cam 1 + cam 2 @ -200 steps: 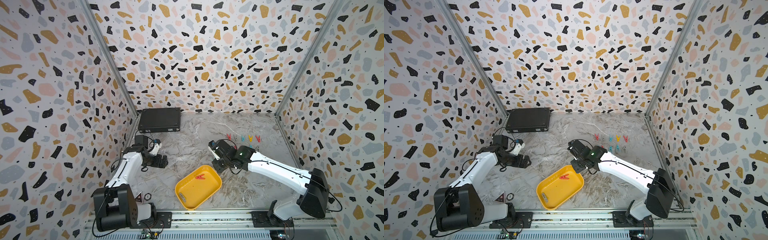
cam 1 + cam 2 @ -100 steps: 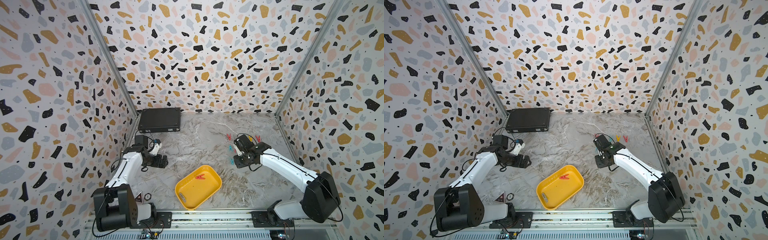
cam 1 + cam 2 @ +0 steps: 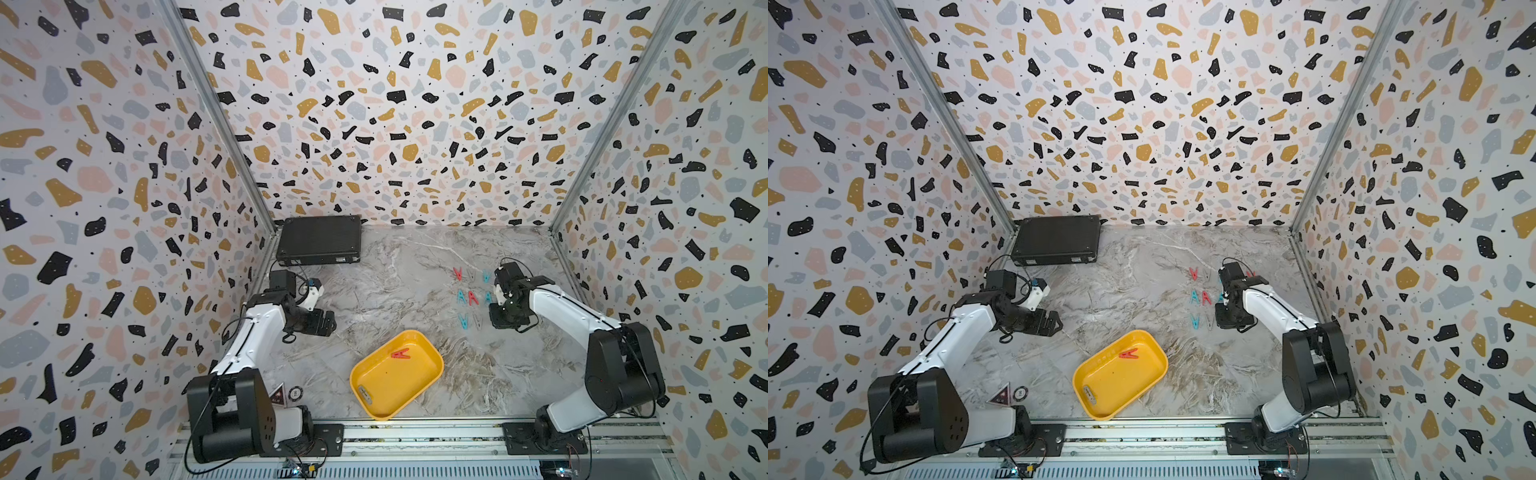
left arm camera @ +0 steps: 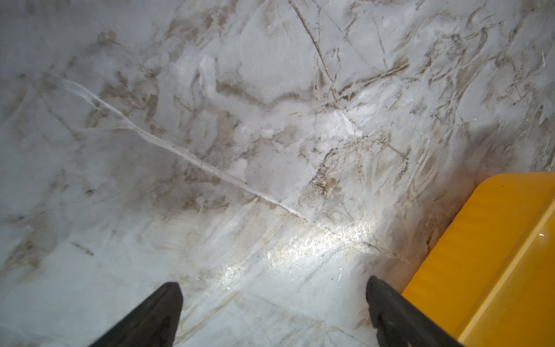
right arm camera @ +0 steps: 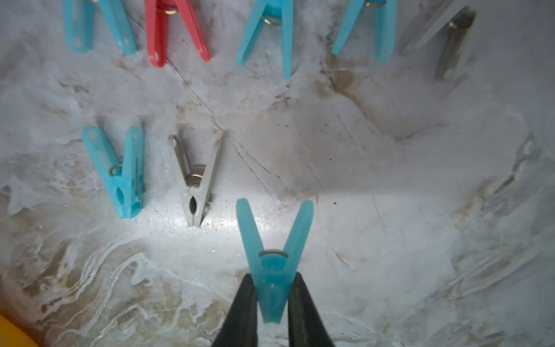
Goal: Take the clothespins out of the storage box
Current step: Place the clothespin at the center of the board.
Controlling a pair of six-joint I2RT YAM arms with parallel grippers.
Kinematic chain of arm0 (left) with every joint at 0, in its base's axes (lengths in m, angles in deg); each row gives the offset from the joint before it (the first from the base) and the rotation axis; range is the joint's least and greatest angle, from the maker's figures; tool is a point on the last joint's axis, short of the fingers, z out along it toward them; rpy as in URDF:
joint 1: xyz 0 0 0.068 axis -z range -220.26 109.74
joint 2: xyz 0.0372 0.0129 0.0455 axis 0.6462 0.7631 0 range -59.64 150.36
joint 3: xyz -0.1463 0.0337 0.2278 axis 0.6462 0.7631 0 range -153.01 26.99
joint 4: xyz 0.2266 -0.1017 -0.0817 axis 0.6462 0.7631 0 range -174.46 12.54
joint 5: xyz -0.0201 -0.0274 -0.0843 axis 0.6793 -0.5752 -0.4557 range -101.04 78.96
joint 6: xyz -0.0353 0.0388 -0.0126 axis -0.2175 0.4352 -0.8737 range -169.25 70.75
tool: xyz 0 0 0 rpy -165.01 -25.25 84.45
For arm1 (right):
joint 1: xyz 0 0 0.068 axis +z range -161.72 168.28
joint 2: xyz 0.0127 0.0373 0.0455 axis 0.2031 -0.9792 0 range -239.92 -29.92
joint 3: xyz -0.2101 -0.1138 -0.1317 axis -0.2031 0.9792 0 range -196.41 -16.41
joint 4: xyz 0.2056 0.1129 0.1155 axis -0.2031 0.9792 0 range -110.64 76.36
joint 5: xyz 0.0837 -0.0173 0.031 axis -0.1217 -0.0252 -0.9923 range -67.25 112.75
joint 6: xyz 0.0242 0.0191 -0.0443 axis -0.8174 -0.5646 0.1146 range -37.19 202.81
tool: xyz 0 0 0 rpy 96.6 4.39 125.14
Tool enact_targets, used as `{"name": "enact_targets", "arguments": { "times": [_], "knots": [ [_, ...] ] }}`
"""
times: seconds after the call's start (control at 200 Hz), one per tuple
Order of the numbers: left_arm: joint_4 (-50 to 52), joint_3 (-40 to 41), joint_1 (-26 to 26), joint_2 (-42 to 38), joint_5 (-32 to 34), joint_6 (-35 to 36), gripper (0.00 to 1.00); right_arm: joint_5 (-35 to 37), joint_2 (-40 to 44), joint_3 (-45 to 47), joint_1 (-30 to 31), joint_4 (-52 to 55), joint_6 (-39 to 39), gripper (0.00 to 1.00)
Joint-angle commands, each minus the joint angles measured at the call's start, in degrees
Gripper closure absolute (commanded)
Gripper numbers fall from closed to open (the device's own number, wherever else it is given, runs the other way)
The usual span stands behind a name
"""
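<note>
- Right pincer (image 5: 272, 281) is almost closed and nips a teal peg (image 5: 274, 240) by its nose, with the legs splayed away from the wrist. Whether the peg touches the table (image 3: 395, 270) I cannot tell.
- Near it a grey peg (image 5: 195, 183) lies flat, with a farther row (image 5: 177, 30) of teal, red and grey ones beyond.
- In both top views the yellow tray (image 3: 395, 386) (image 3: 1117, 386) sits near the front edge, well apart from those rows. One red peg (image 3: 400, 354) (image 3: 1128, 353) lies inside by its far wall.
- A small sticker (image 3: 365, 394) on the tray floor is too small to read. So is the warning triangle (image 3: 277, 395) by the left arm's base.
- A second ago the right pincer was at the tray's far corner; now it is at the right of the rows. The left arm and the red peg have not moved.
- Left pincer (image 4: 271, 284) gapes wide, holding nothing, just beside the tray's wall.
- A black case (image 3: 319, 240) fills the back left corner.
- The right arm (image 3: 561, 307) hides part of the back row.
</note>
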Motion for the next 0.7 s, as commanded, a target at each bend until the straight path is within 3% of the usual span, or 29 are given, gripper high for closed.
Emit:
{"name": "enact_targets", "arguments": {
  "times": [0.0,0.696],
  "knots": [
    [0.0,0.2,-0.3,0.0,-1.0,0.1,0.0,-1.0,-1.9,-1.3,-0.1,-0.9,0.7,0.87],
    [0.2,0.1,-0.3,-0.1,-1.1,0.0,0.0,0.3,-8.9,-0.7,-0.3,-5.5,-1.4,0.81]
  ]
}}
